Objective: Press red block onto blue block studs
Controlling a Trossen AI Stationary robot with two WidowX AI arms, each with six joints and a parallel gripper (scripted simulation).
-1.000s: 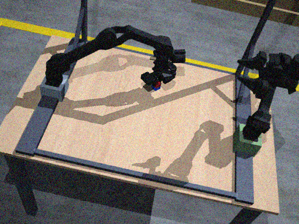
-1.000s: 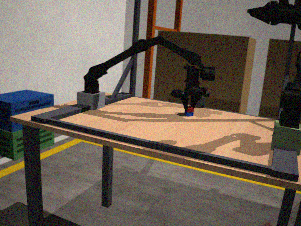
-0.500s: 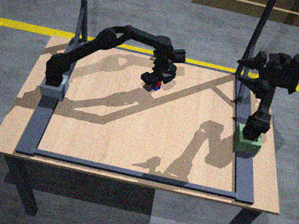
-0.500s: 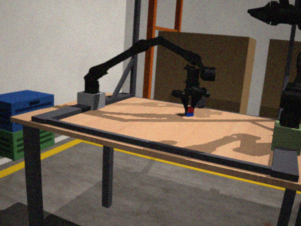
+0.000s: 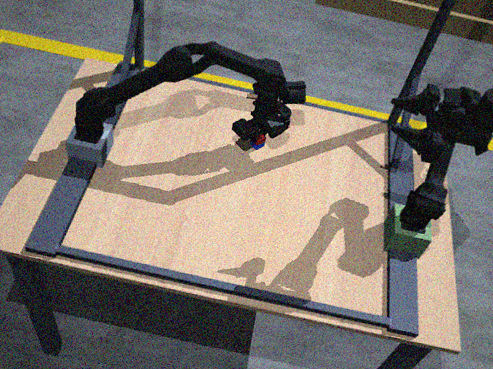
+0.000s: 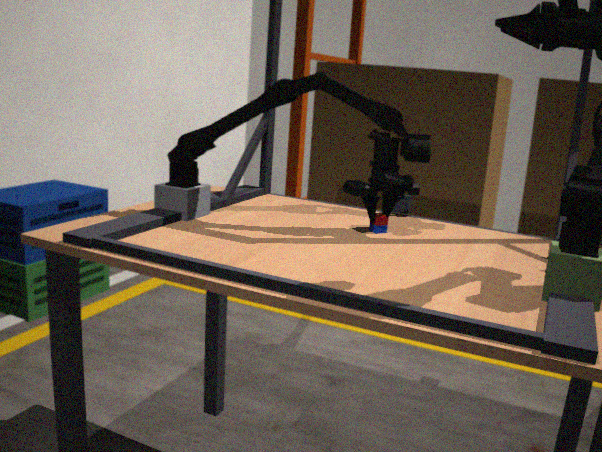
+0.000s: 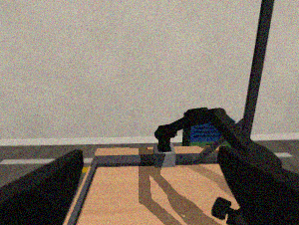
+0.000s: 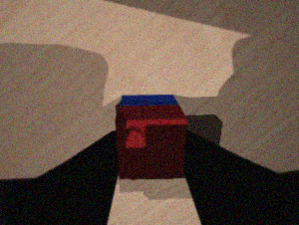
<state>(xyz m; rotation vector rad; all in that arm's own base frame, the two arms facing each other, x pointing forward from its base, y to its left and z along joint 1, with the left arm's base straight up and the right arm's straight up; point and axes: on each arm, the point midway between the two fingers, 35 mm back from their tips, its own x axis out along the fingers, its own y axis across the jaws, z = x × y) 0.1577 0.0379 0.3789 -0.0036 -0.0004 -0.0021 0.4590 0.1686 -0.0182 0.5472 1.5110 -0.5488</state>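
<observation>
The right jaws are pointing down over the far part of the table, closed partway and gripping the red block by two opposite sides. The red block is sitting above the blue block, which is resting on the table. In the exterior view the two colours are meeting in one small upright stack, while the right wrist view is showing just a strip of blue beyond the red. Whether the red block is lying flush or riding on the studs, I cannot tell, since the joint is too small and dark.

The right arm is reaching in from the gray base on the left side of the scene. Across the table, the left arm is rising from the green base on the right. The left jaws are standing almost fully open, holding nothing, up high and well apart from both blocks.
</observation>
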